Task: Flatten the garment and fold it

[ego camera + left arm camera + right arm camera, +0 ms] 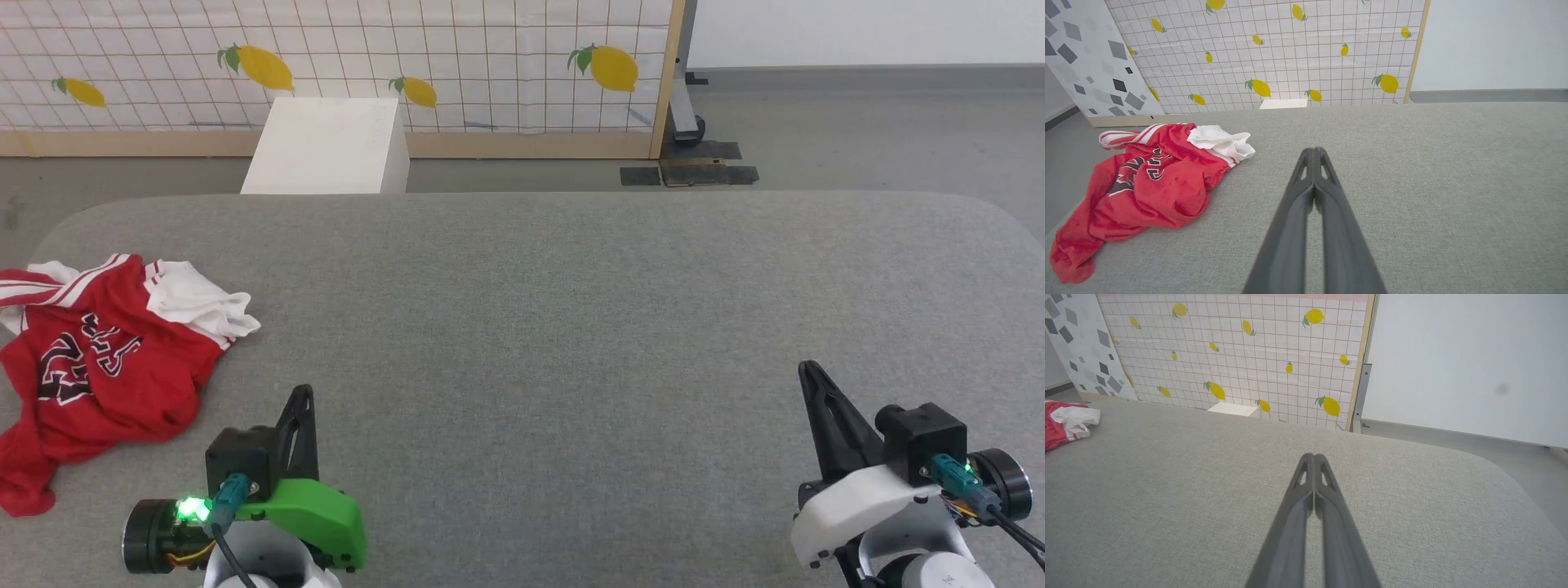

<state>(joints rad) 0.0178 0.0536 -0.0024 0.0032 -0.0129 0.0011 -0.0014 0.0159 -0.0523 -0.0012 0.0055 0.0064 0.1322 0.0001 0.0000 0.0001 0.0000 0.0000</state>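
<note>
Nearest the head camera, the left gripper [304, 394] hangs over the near edge of the tabletop [531, 327] toward its left corner. The right gripper [808, 371] hangs over the same edge toward the right corner. Each wrist view shows its two dark fingers pressed together at the tips, with nothing between them. This reads as a ready pose, arms drawn in and well apart, so the whole grey surface lies open to view.

The garment [106, 367] lies in a crumpled heap against the left edge of the tabletop, near the left gripper and far from the right one. The red body is bunched over itself, so the black lettering is creased and only partly legible. A white sleeve is wadded at its far right side, and striped trim shows along its far edge. Flattening has apparently not begun. The bare middle of the tabletop looks like the natural place to spread it, and the left arm is better placed to reach it first.
</note>
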